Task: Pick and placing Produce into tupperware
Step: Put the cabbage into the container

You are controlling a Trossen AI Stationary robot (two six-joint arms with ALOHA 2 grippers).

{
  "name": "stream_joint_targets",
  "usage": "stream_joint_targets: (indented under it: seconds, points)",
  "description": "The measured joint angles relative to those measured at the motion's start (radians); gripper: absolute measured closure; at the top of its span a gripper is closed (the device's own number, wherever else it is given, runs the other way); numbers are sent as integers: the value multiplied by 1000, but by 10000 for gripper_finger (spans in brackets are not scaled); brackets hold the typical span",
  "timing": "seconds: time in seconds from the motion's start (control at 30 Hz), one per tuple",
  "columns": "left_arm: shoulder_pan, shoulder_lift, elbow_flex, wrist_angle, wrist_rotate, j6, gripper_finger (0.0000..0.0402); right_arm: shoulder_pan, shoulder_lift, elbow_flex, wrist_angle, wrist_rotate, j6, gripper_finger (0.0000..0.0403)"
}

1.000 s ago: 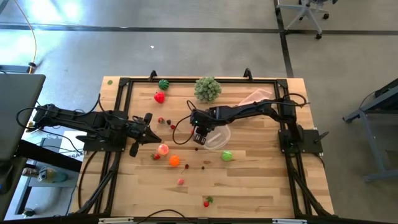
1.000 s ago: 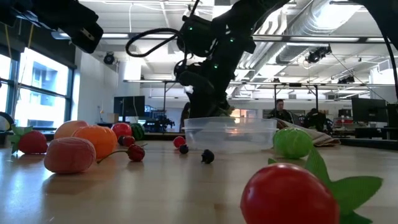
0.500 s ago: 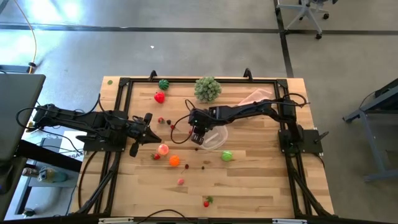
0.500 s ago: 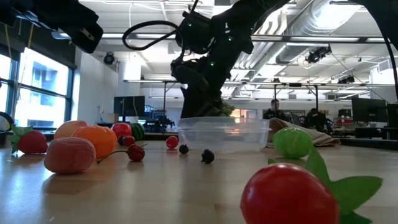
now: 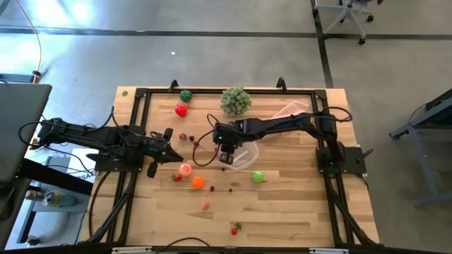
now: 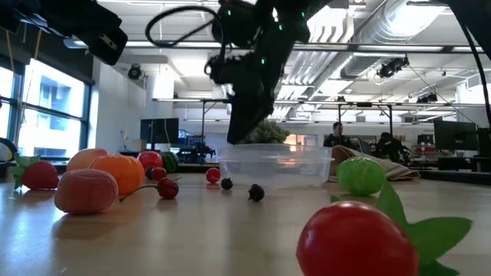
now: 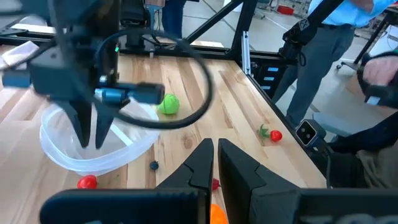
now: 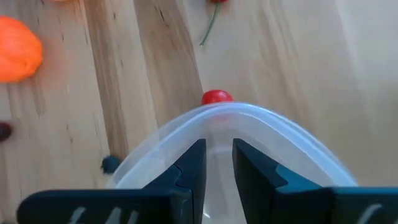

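The tupperware [image 5: 244, 156] is a clear container standing near the table's middle, also in the low view [image 6: 275, 165]. My right gripper [image 5: 224, 156] hangs pointing down just over the tupperware's left rim [image 8: 249, 115], narrowly open and empty [image 7: 91, 144]. A small red piece [image 8: 216, 97] lies against the outside of that rim. The other produce lies loose on the wood: a pink one [image 5: 185, 168], an orange one [image 5: 198, 182], a bright green one [image 5: 258, 176], a red one [image 5: 181, 110]. My left gripper [image 5: 168, 144] waits shut at the left.
A pale green leafy ball [image 5: 236, 101] and a pink cloth [image 5: 293, 109] sit near the far edge. A dark green piece [image 5: 186, 95] lies by the far frame. A strawberry [image 5: 234, 229] rests near the near edge. People stand beyond the table [image 7: 323, 37].
My right gripper has risen out of the tupperware and drifted a little toward the table's left. The tupperware has slid slightly toward the left, and the small red piece beside it has shifted left with it.
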Motion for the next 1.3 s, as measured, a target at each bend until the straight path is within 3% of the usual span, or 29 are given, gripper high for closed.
stream_joint_targets:
  seconds: [0.27, 0.53, 0.6, 0.7, 0.9, 1.17, 1.3]
  points:
    - [0, 0, 0, 0, 0, 1, 387, 75, -1, 318, -385, 141, -43, 335]
    - [0, 0, 0, 0, -3, 7, 387, 162, -2, 649, -891, 440, 193, 335]
    - [0, 0, 0, 0, -3, 18, 387, 192, -11, 680, -903, 491, 250, 335]
    - [0, 0, 0, 3, -3, 21, 387, 242, -73, 652, -893, 472, 260, 335]
    - [0, 1, 0, 7, -3, 22, 387, 347, -241, 414, -904, 554, 508, 335]
    - [0, 1, 0, 10, -4, 21, 387, 549, -567, -202, -780, 584, 1043, 335]
    - [0, 2, 0, 9, -4, 21, 387, 634, -688, -480, -571, 541, 1156, 335]
